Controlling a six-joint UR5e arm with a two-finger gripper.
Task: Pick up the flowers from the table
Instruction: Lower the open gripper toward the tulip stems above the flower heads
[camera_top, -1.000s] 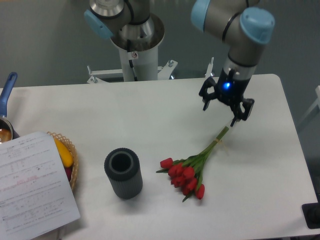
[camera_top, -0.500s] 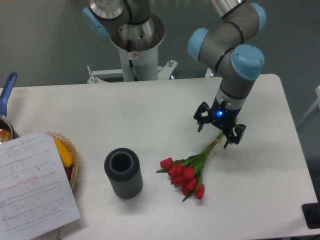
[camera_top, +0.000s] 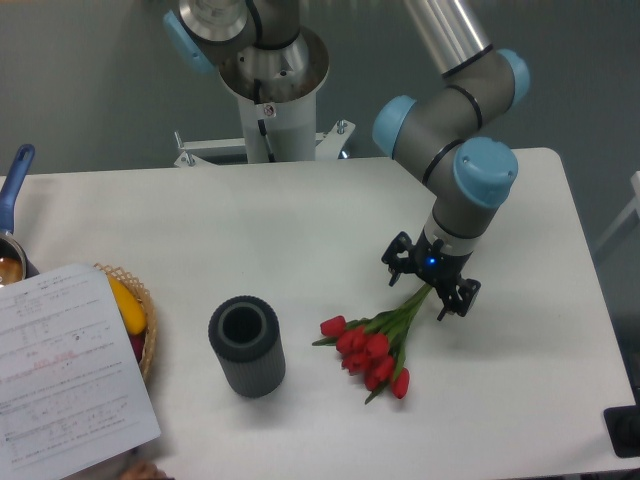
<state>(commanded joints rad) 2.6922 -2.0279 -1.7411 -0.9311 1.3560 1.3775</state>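
Observation:
The flowers (camera_top: 372, 347), a bunch of red tulips with green stems, lie on the white table (camera_top: 300, 220) right of centre, heads pointing toward the front. Their stems run up and to the right, under my gripper (camera_top: 421, 291). The gripper is low over the stem ends, open, with one dark finger on each side of the stems. The stem tips are hidden beneath it.
A dark grey ribbed cylinder vase (camera_top: 246, 346) stands upright left of the flowers. At the left edge sit a wicker basket (camera_top: 140, 320) with fruit, a printed paper sheet (camera_top: 65, 365) over it, and a pot with a blue handle (camera_top: 12, 200).
The gripper has come down and forward-left from above the stem ends, and is now above the stems, still clear of the table. The flowers have not moved.

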